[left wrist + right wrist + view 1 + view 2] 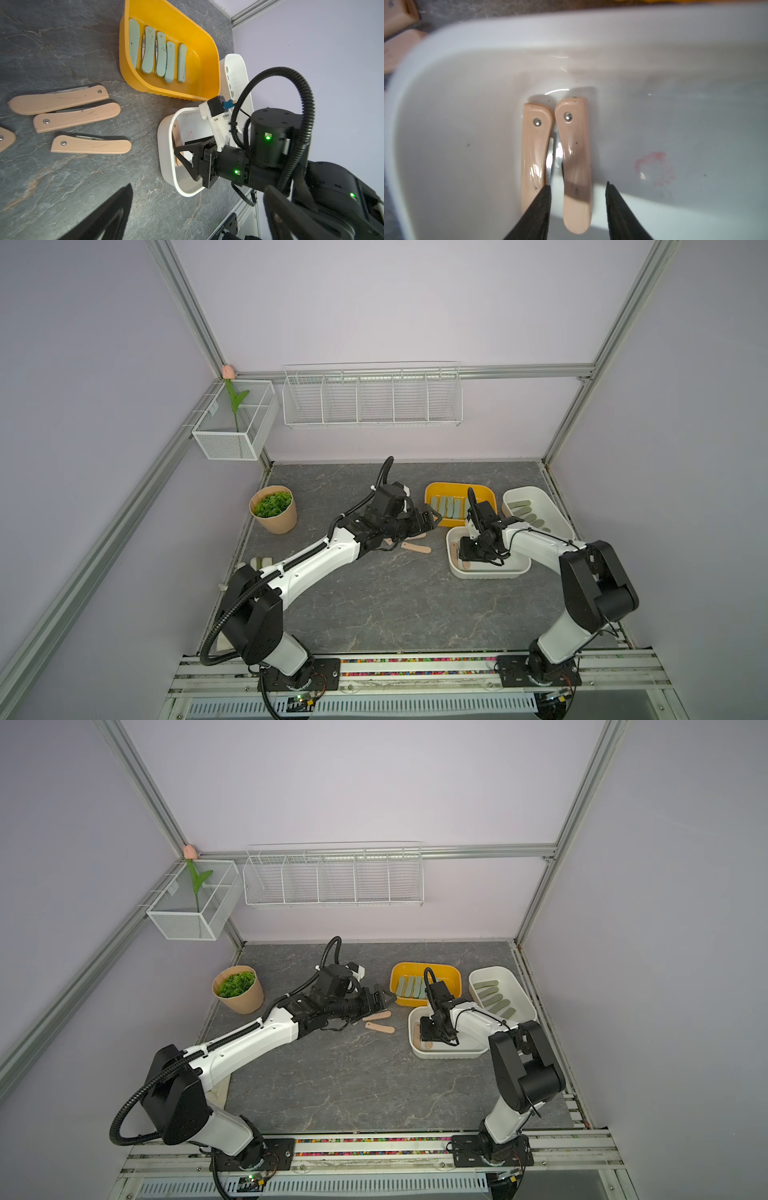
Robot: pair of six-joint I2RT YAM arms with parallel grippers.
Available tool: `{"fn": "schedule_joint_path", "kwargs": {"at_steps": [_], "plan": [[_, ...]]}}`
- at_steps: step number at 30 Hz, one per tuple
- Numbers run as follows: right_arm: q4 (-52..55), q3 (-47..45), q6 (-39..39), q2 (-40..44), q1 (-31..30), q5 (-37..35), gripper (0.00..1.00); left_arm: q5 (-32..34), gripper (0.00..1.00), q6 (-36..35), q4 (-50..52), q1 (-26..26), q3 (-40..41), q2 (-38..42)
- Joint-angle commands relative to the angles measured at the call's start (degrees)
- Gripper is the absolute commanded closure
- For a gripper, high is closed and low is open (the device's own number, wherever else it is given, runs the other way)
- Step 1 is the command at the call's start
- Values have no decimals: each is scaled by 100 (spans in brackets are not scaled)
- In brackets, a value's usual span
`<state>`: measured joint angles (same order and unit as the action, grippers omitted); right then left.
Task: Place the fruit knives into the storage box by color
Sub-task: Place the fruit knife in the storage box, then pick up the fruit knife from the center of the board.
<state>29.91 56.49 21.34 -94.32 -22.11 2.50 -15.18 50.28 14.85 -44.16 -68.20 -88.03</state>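
The right claw [578, 185] hangs inside the nearer white box [490, 573], which sits toward the worktop's right edge. Its fingers are spread part-way astride one peach knife [576, 158] lying flat on the box floor, and a gap shows beside one finger, so nothing is pinched. A second peach knife [535, 149] lies just beside the first. The left claw [431, 519] hovers over the middle of the worktop [395, 605], fingers spread wide with nothing between them, above the loose peach knives [83, 144]. The worktop is grey veined stone, closed in by lilac walls [415, 323] on an aluminium frame, with a plant pot [274, 510] near the left edge and a wire rack [374, 398] on the back wall. Three boxes cluster toward the far right corner. Two peach knives are boxed; three loose ones show whole, plus part of a fourth. There are five mint knives [161, 54] in the yellow box [203, 62] and five olive knives [492, 999] in the farther white box [519, 990].
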Motion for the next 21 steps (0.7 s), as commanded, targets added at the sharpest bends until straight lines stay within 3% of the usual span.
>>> {"fn": "schedule_joint_path", "kwargs": {"at_steps": [1, 4, 10, 21], "plan": [[276, 116, -32, 596, 39, -57, 43, 70, 1, -71, -65, 110, 201, 274], [410, 196, -3, 943, 39, 2, 34, 47, 1, 35, -213, 317, 505, 526], [721, 708, -7, 1154, -344, 16, 27, 28, 1, 187, -355, 861, 1177, 1128], [908, 1663, 28, 128, -1466, -351, 19, -236, 1, 118, -73, 2029, 2125, 2180]]}}
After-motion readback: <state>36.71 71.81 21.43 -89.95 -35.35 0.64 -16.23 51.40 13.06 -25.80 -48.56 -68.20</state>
